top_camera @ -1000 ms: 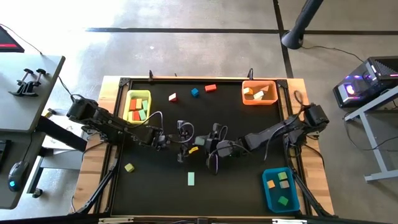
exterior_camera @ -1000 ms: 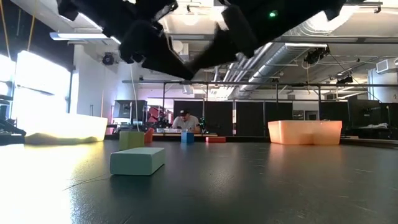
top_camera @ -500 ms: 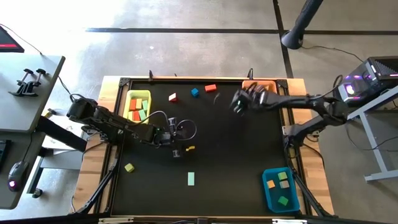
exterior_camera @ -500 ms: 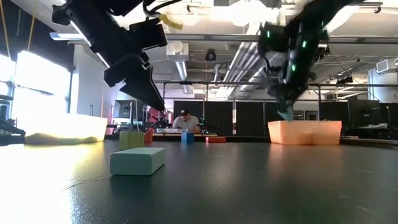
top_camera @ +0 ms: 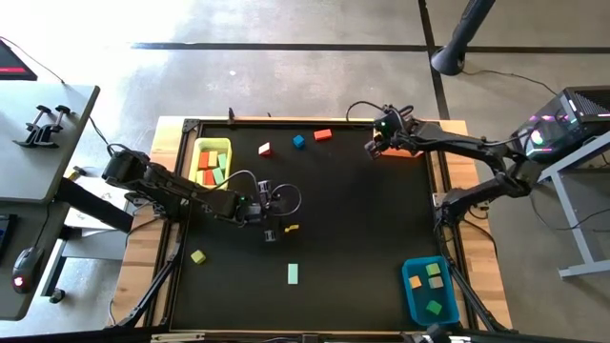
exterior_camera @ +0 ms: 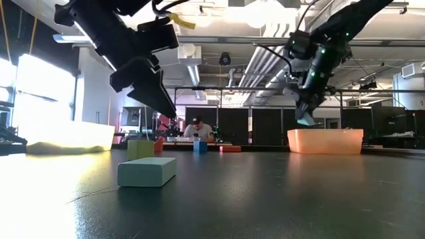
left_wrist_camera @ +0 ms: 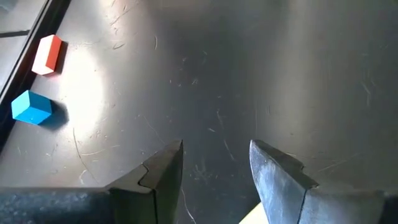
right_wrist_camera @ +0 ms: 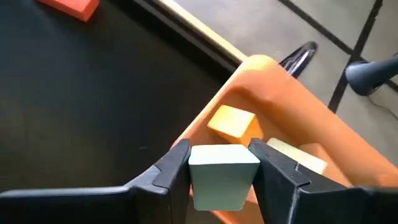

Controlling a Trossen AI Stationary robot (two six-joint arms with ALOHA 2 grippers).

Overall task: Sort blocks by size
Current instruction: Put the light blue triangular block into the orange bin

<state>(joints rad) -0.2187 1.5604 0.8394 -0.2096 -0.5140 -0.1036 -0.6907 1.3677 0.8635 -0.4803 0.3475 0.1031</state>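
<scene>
Two fingers of the right gripper (right_wrist_camera: 222,163) clamped a pale mint block (right_wrist_camera: 222,175) above the orange bin (right_wrist_camera: 292,134); the left gripper (left_wrist_camera: 214,165) hung parted, holding nothing.

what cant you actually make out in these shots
- Orange bin: in the high view the right gripper covers it, so its contents cannot be counted there.
- Pale block held in the right gripper: its gripped sides are hidden by the fingers in the right wrist view.
- Yellow bin: washed out by glare in the low view; contents hidden.
- Left gripper: open; the yellow piece beneath it is cut off.
</scene>
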